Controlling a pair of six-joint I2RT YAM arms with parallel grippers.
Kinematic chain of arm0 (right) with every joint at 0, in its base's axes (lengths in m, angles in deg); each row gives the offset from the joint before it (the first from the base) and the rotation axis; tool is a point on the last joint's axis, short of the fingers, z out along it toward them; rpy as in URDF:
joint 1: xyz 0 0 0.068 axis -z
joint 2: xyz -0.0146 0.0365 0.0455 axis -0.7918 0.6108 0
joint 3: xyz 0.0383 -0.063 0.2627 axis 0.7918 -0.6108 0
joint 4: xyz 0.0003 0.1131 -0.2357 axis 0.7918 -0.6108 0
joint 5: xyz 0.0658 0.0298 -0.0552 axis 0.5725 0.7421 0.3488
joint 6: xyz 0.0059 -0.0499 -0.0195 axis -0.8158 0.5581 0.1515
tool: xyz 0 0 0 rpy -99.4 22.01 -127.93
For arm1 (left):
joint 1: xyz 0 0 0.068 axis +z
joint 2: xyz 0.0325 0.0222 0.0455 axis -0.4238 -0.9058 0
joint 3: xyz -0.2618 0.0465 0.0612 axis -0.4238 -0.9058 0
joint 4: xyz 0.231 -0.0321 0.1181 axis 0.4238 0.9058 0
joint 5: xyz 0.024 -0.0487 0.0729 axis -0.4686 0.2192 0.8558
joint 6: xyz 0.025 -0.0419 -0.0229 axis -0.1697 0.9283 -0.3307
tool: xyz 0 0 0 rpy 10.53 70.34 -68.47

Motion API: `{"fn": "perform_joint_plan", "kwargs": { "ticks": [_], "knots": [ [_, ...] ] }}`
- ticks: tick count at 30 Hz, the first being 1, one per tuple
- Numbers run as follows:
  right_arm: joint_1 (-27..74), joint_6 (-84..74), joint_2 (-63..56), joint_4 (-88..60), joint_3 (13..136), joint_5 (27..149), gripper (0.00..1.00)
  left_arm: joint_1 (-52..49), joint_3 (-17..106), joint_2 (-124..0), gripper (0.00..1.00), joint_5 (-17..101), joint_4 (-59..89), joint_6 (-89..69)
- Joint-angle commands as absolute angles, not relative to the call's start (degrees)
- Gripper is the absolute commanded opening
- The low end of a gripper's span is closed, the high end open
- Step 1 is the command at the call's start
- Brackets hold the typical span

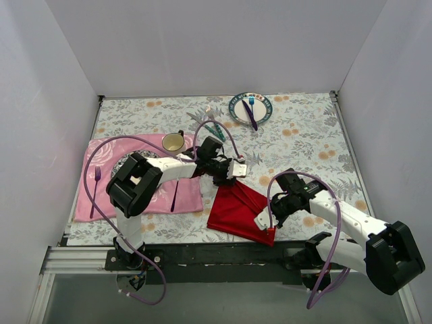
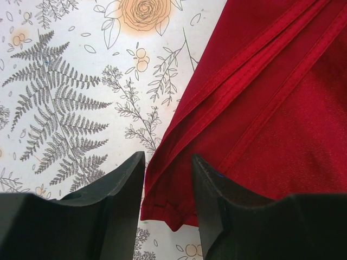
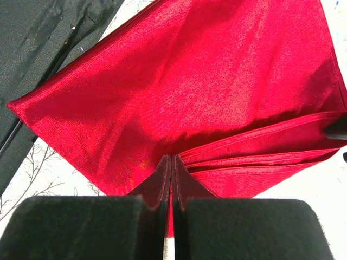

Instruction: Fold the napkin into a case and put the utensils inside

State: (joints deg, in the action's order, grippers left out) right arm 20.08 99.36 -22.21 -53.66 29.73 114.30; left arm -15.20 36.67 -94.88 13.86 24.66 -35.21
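The red napkin point(image 1: 234, 209) lies folded on the floral tablecloth near the front edge, its near corner reaching the black rail. My left gripper point(image 1: 231, 178) is open at the napkin's far corner; in the left wrist view its jaws point(image 2: 168, 187) straddle the hemmed corner of the napkin point(image 2: 260, 108) without closing on it. My right gripper point(image 1: 265, 221) is shut above the napkin; in the right wrist view point(image 3: 171, 168) red cloth point(image 3: 190, 81) shows between the closed fingers. The teal-handled fork and knife point(image 1: 210, 123) lie crossed behind the left arm.
A pink placemat point(image 1: 101, 202) at the left holds a cup point(image 1: 173, 142), a purple fork point(image 1: 96, 182) and a purple knife point(image 1: 174, 196). A plate point(image 1: 263, 115) at the back carries a blue fork and a purple knife. The black rail point(image 3: 43, 32) runs along the front edge.
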Motion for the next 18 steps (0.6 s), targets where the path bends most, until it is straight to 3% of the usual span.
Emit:
{"fn": "perform_joint_plan", "kwargs": {
  "ticks": [1,10,18],
  "knots": [
    [19.8,100.2,-23.3,-54.6,30.1,116.2,0.01,-15.4,38.8,-95.4,0.36,12.9,24.0,-36.5],
    [19.8,100.2,-22.3,-54.3,30.4,116.3,0.01,-15.4,39.4,-95.2,0.33,11.1,24.1,-36.4],
    [19.7,100.1,-21.9,-54.3,30.8,116.2,0.01,-15.4,41.1,-97.2,0.22,10.4,25.9,-37.0]
  ]
}}
